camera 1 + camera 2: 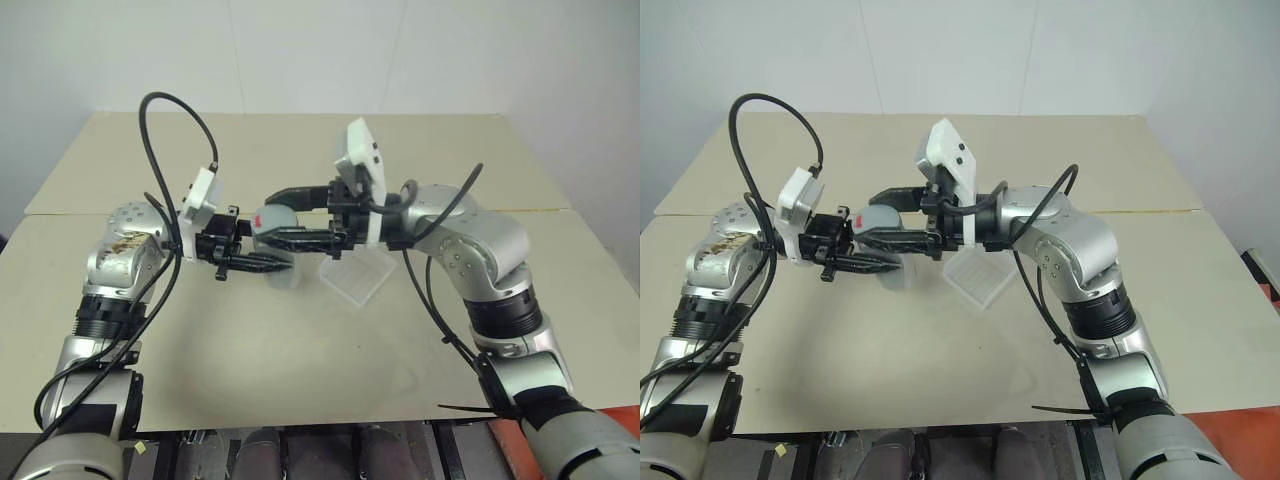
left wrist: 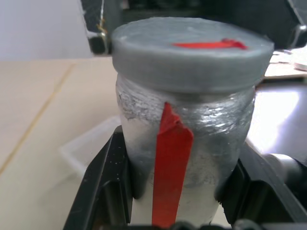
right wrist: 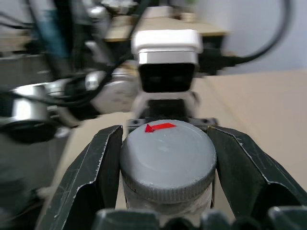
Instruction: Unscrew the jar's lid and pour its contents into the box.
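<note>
Gripping the jar [image 2: 187,158] at frame centre above the worktop [image 1: 300,350], the left tool [image 1: 258,262] is clenching its body while the right tool [image 3: 165,158] is clenching the lid [image 3: 165,158]. Keep the jar upright and steady; rotate only the lid, beside the box [image 1: 357,274].

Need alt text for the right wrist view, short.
The right gripper is shut on the grey lid of the jar, one black finger on each side of it. A small red mark sits on top of the lid, and the left arm's white wrist camera faces it from behind.
</note>
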